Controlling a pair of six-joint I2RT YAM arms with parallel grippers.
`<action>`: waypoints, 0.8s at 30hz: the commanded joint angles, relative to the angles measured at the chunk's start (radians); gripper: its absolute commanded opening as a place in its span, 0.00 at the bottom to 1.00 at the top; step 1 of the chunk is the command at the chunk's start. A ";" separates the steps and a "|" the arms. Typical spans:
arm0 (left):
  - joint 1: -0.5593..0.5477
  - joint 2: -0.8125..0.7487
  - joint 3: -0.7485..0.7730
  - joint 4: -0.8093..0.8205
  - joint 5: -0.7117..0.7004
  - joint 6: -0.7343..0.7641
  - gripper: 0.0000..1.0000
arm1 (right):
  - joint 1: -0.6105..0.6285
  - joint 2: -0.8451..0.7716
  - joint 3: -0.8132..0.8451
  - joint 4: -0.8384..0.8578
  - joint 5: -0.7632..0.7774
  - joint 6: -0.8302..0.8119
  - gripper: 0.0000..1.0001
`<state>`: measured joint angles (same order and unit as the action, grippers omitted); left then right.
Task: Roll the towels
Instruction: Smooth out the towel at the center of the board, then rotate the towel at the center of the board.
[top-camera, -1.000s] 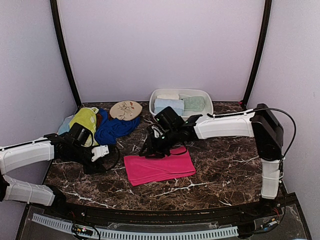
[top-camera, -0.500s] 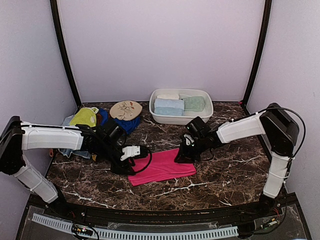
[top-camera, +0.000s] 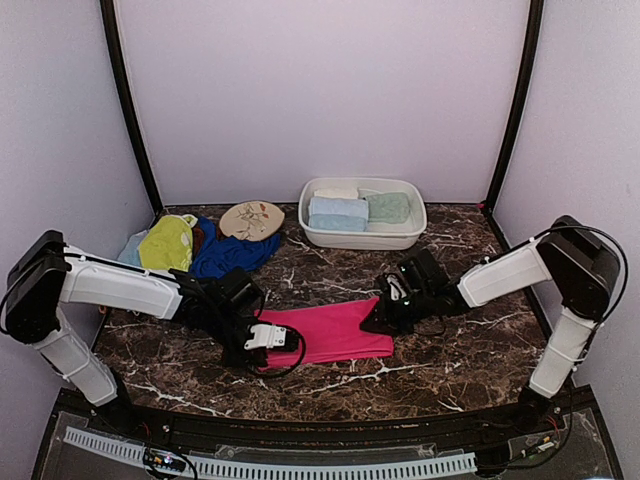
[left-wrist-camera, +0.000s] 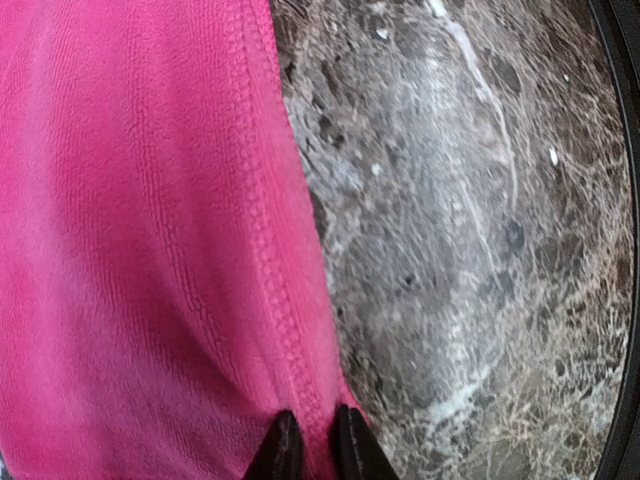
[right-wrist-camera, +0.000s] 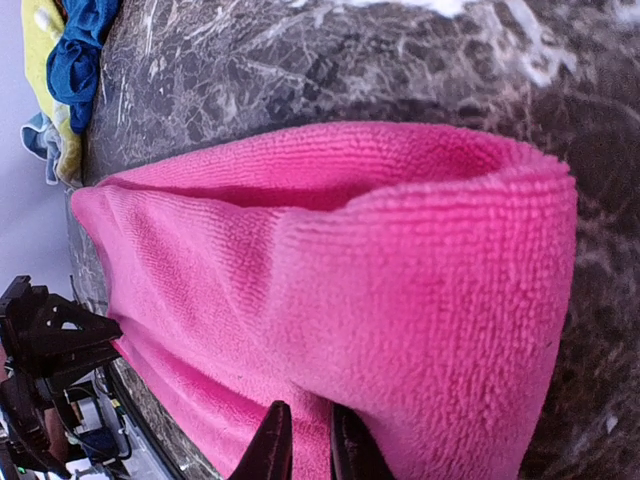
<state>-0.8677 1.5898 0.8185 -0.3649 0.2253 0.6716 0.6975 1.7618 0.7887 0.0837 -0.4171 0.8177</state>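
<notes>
Two pincers grip the pink towel (top-camera: 335, 330) lying mid-table: left pincer (left-wrist-camera: 315, 452) closed on its left hem, right pincer (right-wrist-camera: 306, 448) closed on the lifted right end. Best to keep both ends level and taut, then roll evenly. Bare table (top-camera: 450, 360) lies in front, while the basin (top-camera: 362, 238) and towel pile (top-camera: 190, 248) sit well behind

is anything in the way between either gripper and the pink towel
Nothing visible. The left gripper is pinching the hot pink towel at its hemmed left edge, and the right gripper is pinching its right end, which is lifted into a fold.
</notes>
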 joint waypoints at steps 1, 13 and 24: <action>0.016 -0.096 -0.066 -0.097 -0.045 0.064 0.15 | -0.001 -0.027 -0.081 -0.052 -0.005 0.046 0.16; 0.016 -0.020 0.178 -0.185 0.074 -0.019 0.40 | -0.036 -0.027 0.189 -0.274 -0.030 -0.110 0.22; 0.023 0.096 0.117 -0.054 -0.128 -0.053 0.21 | -0.101 0.057 0.014 -0.154 -0.008 -0.121 0.03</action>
<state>-0.8543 1.6711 0.9710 -0.4587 0.1955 0.6308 0.5999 1.8175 0.9119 -0.0776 -0.4568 0.6964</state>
